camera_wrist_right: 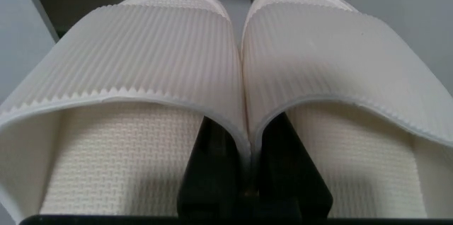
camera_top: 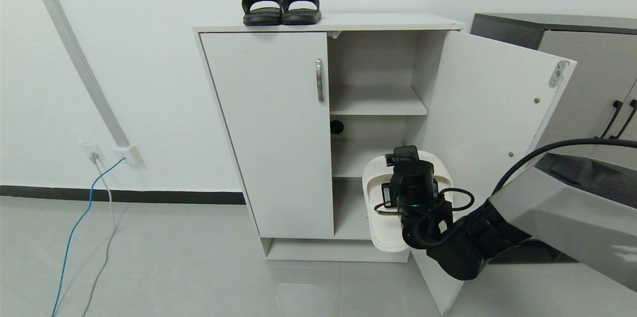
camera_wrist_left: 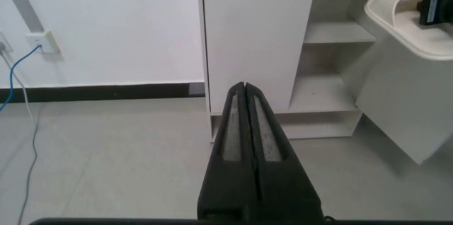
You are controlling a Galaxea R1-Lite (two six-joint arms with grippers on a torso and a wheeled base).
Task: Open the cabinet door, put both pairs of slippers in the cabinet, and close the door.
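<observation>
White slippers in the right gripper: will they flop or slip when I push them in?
The white slippers look like light foam: one pinch by the right gripper carries both. Their ribbed straps hold an arch, so they are probably springy, not floppy. Held only at the inner strap edges, they could twist if a sole catches the shelf.

You have bright, even light. Note faint glare on the floor, shade inside the cabinet, and bowed lines at head-view edges.
</observation>
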